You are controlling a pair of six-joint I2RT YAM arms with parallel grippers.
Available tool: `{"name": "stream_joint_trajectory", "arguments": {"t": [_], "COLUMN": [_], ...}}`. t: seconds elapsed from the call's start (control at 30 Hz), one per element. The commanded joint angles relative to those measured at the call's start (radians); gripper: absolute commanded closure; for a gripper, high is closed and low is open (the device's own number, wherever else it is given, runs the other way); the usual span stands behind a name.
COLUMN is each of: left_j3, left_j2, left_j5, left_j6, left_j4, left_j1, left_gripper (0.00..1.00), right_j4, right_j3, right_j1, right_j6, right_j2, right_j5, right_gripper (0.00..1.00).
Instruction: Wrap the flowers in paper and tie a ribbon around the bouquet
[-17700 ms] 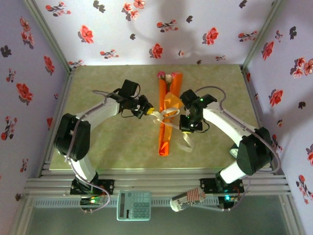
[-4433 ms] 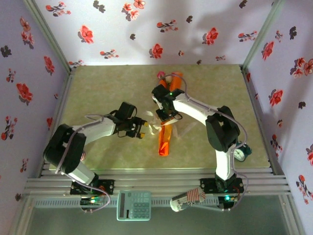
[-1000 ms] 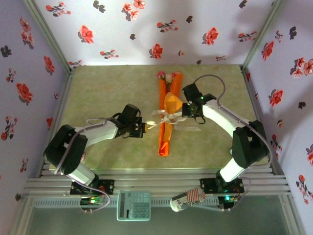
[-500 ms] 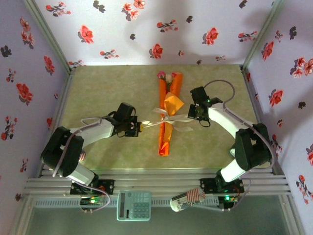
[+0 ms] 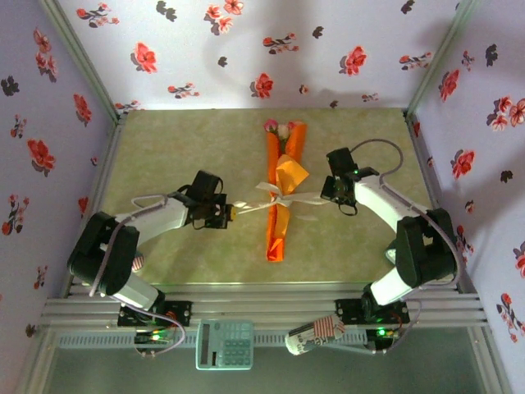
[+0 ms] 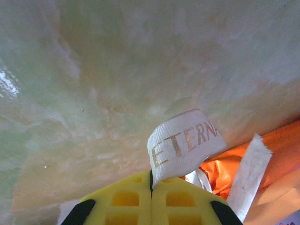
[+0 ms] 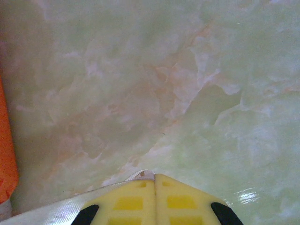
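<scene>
1. In the middle of the top view, the bouquet (image 5: pixel 277 223) lies on the tabletop (image 5: pixel 180 156). It is a narrow orange cone running up and down the frame, with the flowers (image 5: pixel 280 129) at its upper end. The ribbon (image 5: pixel 283 197) crosses its middle, where I see a knot, and one strand runs out to each side.
2. In the same view, my left arm (image 5: pixel 156 218) reaches in from the lower left. Its jaws sit at the end of the left strand, near the bouquet's left side. My right arm (image 5: pixel 385 205) comes in from the lower right, and its jaws meet the end of the right strand, to the right of the bouquet.
3. At the bottom of the left wrist view, the yellow left jaws are pressed together with no gap and pinch the ribbon (image 6: pixel 185 143). The ribbon loops up from the seam and shows gold lettering. The orange paper (image 6: pixel 281 140) fills the lower right corner, and another ribbon strip lies across it. Pale green marbled tabletop (image 6: pixel 117 70) lies behind.
4. At the bottom of the right wrist view, the right jaws are closed tight too. A tip of the ribbon (image 7: pixel 70 211) pokes out at the seam, and the strip trails off to the lower left. The paper (image 7: pixel 5 154) shows at the left edge.
</scene>
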Motion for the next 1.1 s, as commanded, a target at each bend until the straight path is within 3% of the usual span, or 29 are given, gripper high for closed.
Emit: {"name": "stream_joint_trajectory", "arguments": {"t": [0.0, 1.07], "left_j3": [0.036, 0.049], "left_j2": [-0.008, -0.021], "left_j5": [0.010, 0.035], "left_j6": [0.047, 0.175], "left_j4": [-0.037, -0.135], "left_j1": [0.025, 0.142], "left_gripper": [1.00, 1.00], "right_j4": [0.008, 0.026], "right_j3": [-0.002, -0.007], "right_j1": [-0.015, -0.075], "right_j6": [0.020, 0.057], "right_j2": [-0.022, 0.000], "right_j5": [0.036, 0.112], "right_gripper": [1.00, 1.00]}}
